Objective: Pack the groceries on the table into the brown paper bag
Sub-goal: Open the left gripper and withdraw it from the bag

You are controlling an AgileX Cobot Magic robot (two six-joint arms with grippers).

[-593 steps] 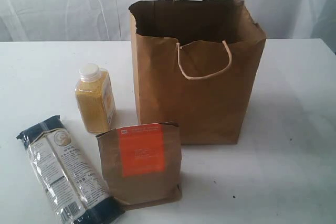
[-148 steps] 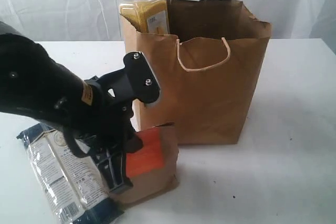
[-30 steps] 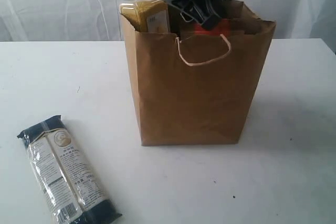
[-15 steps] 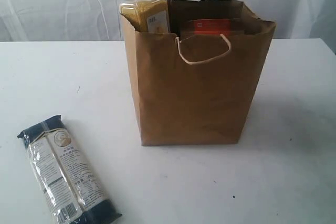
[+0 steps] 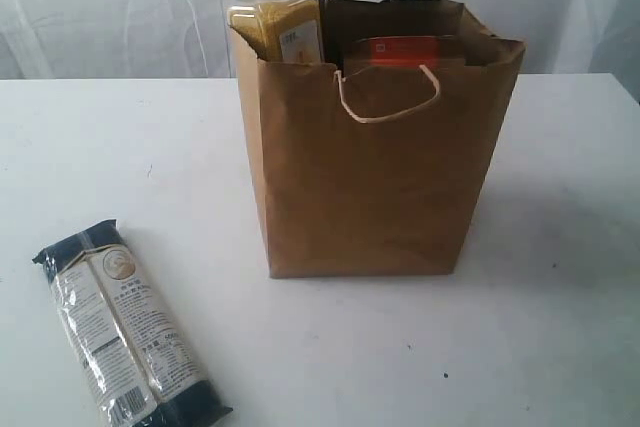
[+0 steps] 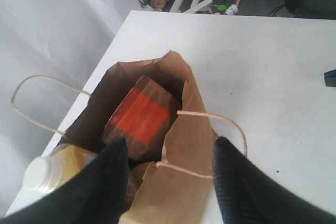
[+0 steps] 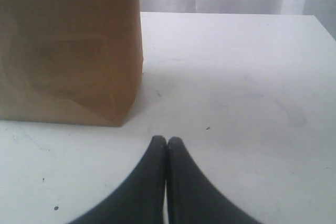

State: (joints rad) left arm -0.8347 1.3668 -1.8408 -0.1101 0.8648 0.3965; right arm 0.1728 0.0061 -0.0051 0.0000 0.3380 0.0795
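Exterior view: white table (image 5: pixel 560 347), few dark specks (image 5: pixel 446 375); white curtain (image 5: pixel 100 7) behind.

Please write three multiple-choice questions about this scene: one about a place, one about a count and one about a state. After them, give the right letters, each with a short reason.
1. Where does the noodle packet lie in relation to the brown paper bag?
A. inside it
B. on the table, apart from it
C. leaning against it

2. How many groceries show inside the bag?
A. one
B. two
C. four

3. How do the jaws of the right gripper stand?
A. shut, with nothing between them
B. wide open
C. half open

Answers:
1 B: the exterior view shows the packet lying flat, with bare table between it and the bag.
2 B: only the yellow-grain bottle and the orange-labelled pouch show in the bag's mouth.
3 A: the fingertips meet, and nothing is held.
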